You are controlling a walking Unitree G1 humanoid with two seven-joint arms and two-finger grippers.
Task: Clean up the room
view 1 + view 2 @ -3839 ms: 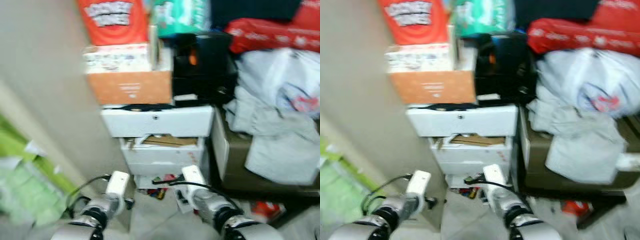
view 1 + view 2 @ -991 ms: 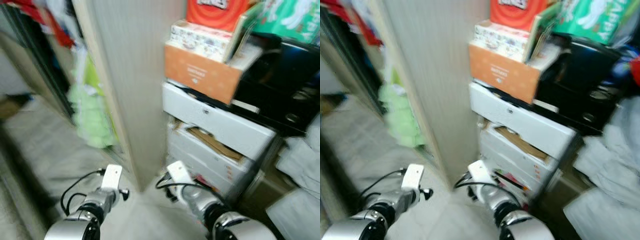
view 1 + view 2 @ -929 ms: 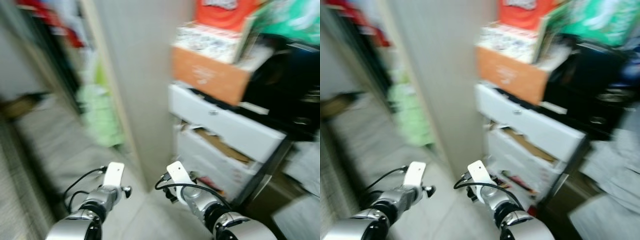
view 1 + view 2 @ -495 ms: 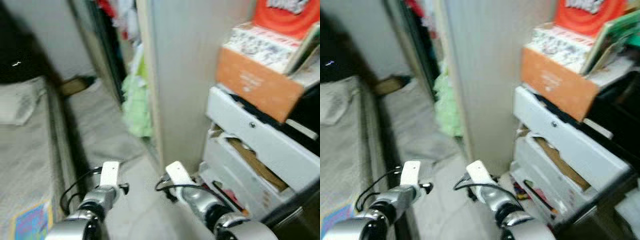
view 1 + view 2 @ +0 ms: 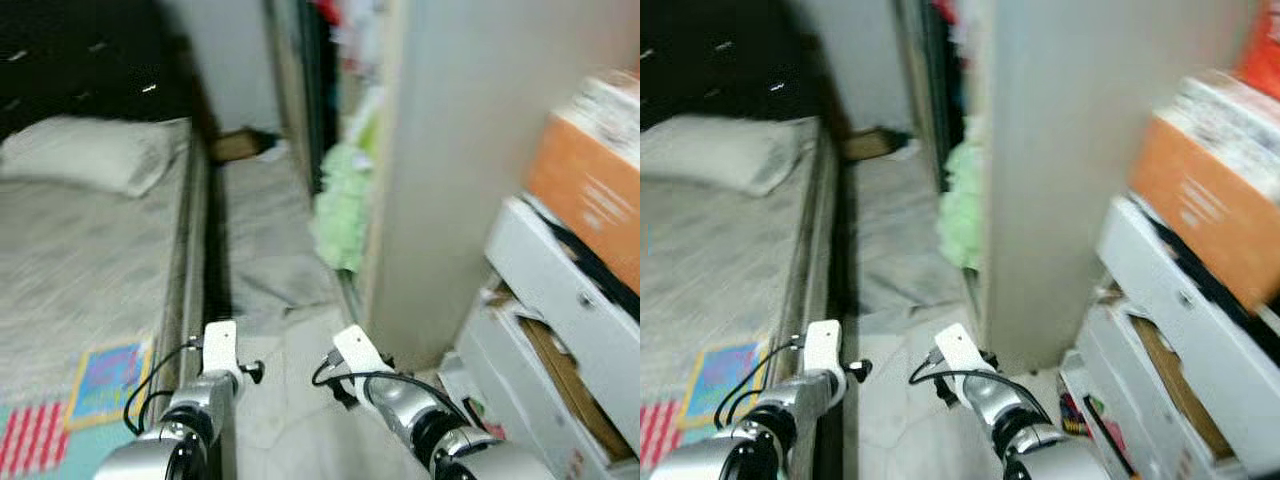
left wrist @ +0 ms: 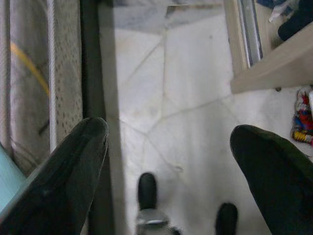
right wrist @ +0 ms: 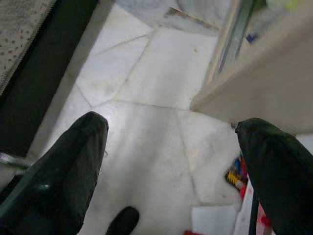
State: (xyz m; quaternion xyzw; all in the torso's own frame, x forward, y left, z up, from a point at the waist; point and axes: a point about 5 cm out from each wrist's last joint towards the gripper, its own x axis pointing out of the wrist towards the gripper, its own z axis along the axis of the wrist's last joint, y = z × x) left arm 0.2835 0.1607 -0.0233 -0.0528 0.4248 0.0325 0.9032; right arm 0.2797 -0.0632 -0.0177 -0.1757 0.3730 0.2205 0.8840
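- I see my left gripper (image 6: 168, 147) low over the pale marble-tile floor (image 6: 190, 112), its two black fingers (image 6: 63, 171) spread wide with nothing between them.
- My right gripper (image 7: 171, 156) hangs over the same floor, fingers (image 7: 58, 166) likewise spread and empty.
- Beside my left arm lies a grey mattress (image 5: 80, 250) carrying a white pillow (image 5: 85, 155) and a small colourful patterned cloth (image 5: 105, 378).
- Ahead, a pale green bundle of fabric (image 5: 342, 215) sits at the foot of a tall beige wardrobe panel (image 5: 450, 170).
- To my right stands a white plastic drawer unit (image 5: 560, 340), its drawers ajar, with an orange cardboard box (image 5: 590, 195) on top.
- Small bright litter (image 7: 234, 177) lies on the tiles by the panel's base; I cannot tell what it is.
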